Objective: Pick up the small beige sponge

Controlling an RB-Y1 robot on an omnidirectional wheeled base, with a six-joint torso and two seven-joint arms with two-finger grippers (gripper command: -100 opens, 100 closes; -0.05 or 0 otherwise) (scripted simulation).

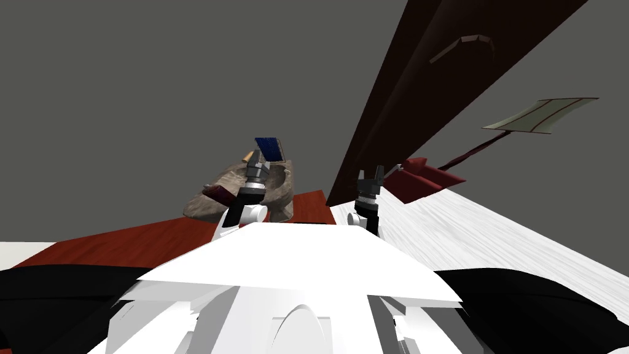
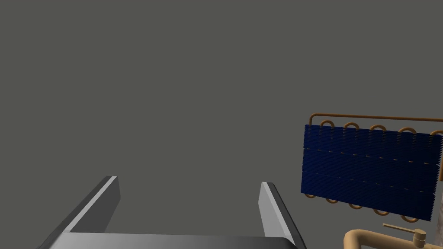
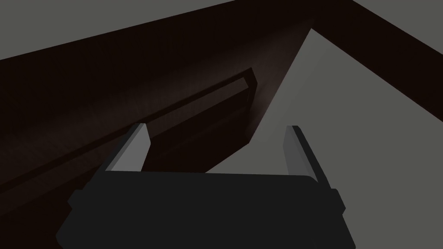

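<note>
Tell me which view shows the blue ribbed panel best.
Left wrist view: the blue ribbed panel is large there, its copper tube loops plain. The head view has the panel small. The right wrist view faces a dark cabinet.

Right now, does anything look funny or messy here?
Nothing looks spilled or broken. One oddity: a blue ribbed panel with copper loops sits behind the stone-coloured sink, beside the tan faucet. Its slant is only my camera's.
</note>
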